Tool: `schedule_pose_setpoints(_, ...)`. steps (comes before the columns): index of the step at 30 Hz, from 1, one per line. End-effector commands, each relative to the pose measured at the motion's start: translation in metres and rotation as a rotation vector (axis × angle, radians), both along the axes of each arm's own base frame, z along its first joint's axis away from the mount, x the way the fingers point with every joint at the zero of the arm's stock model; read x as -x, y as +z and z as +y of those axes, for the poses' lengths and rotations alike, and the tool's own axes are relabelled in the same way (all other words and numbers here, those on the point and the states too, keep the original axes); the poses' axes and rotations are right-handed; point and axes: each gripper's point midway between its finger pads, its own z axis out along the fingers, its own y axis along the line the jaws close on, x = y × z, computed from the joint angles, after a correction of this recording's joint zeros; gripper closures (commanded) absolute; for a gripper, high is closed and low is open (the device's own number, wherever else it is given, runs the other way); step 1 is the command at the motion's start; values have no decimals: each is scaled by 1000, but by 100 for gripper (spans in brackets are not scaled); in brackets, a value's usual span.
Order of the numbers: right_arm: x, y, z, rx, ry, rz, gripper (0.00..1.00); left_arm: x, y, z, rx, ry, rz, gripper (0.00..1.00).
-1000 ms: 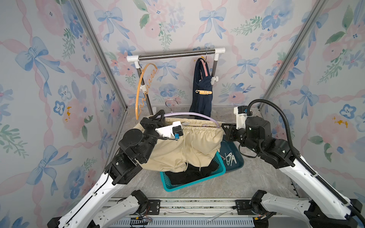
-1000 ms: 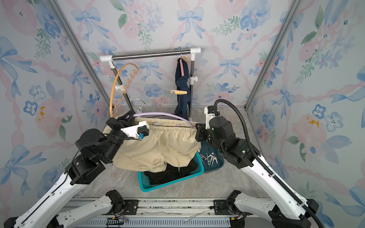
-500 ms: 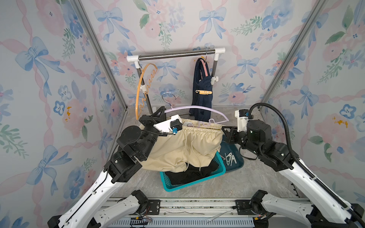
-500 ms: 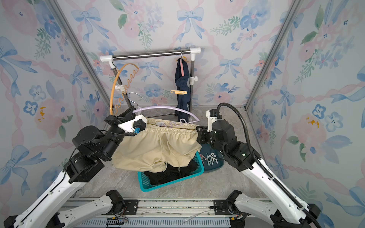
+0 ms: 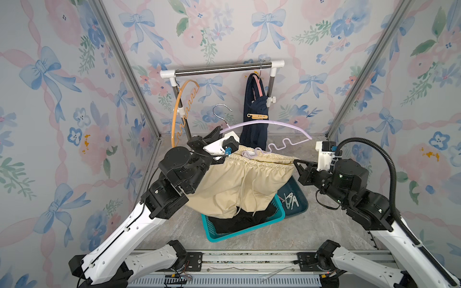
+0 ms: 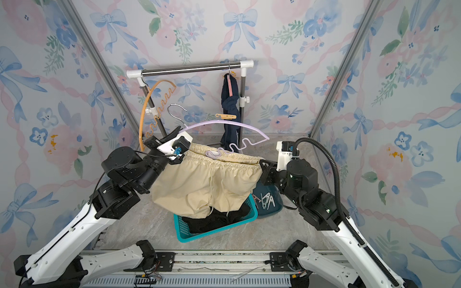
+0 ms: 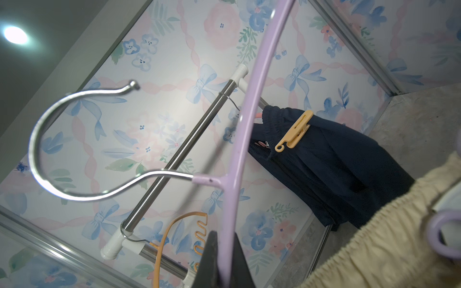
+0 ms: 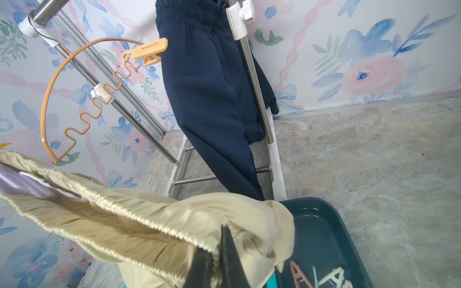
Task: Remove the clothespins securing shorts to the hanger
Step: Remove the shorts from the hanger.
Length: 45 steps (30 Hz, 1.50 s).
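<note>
Grey marbled floor (image 5: 311, 232), floral bow wallpaper (image 5: 224, 32); left pincer (image 7: 225, 261) clamps lilac hanger (image 5: 269, 123), right pincer (image 8: 219, 249) seemingly pinches cream shorts (image 5: 239, 182) waistband.

A: Shorts?
B: Three pairs. Cream pair (image 5: 239, 179), centre; navy pair (image 5: 254, 124), far; black pair (image 5: 237, 222), near.
A: Hangers?
B: Three. Lilac hanger (image 5: 269, 123), orange hanger (image 5: 172, 129), pink hanger (image 5: 260, 87).
A: Clothespins?
B: One orange clothespin (image 5: 257, 116) on the navy pair. Loose clothespins (image 5: 290, 199), right, too tangled to count.
A: Containers?
B: Two. Teal basket (image 5: 249, 230), dark tray (image 5: 300, 207).
A: Rails? Arms?
B: One rail (image 5: 224, 69). Two arms: left arm (image 5: 124, 237), right arm (image 5: 399, 237).
</note>
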Motion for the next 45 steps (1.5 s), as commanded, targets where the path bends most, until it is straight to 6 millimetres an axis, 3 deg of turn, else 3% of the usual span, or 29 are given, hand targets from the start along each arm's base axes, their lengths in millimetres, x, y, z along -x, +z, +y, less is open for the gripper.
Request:
schedule_pose_setpoints(1,2,13,-18,23,-53,-39,100,12,46,6,169,-12,-71,100)
schedule_pose_setpoints(6,6,18,-11,7,-9,-56,100,14,41,-20,196,-57,-30,100)
schedule_pose_setpoints(10,7,18,-5,-7,22,-55,100,13,29,-24,239,-44,18,100)
schedule_pose_setpoints(14,6,17,7,-35,70,-51,100,17,16,-14,319,-30,66,100)
schedule_pose_setpoints(19,6,27,41,-57,168,-65,100,25,9,15,428,21,94,100)
schedule_pose_setpoints(24,23,61,88,22,282,-152,100,35,19,39,508,44,90,100)
schedule_pose_setpoints(27,27,88,100,45,319,-199,100,42,30,43,545,9,86,100)
schedule_pose_setpoints(36,24,164,92,76,282,-351,100,53,54,53,602,-30,55,100)
schedule_pose_setpoints(41,21,189,93,119,275,-397,100,55,58,55,614,-38,46,100)
schedule_pose_setpoints(45,13,197,89,164,240,-414,100,55,57,52,615,-47,46,100)
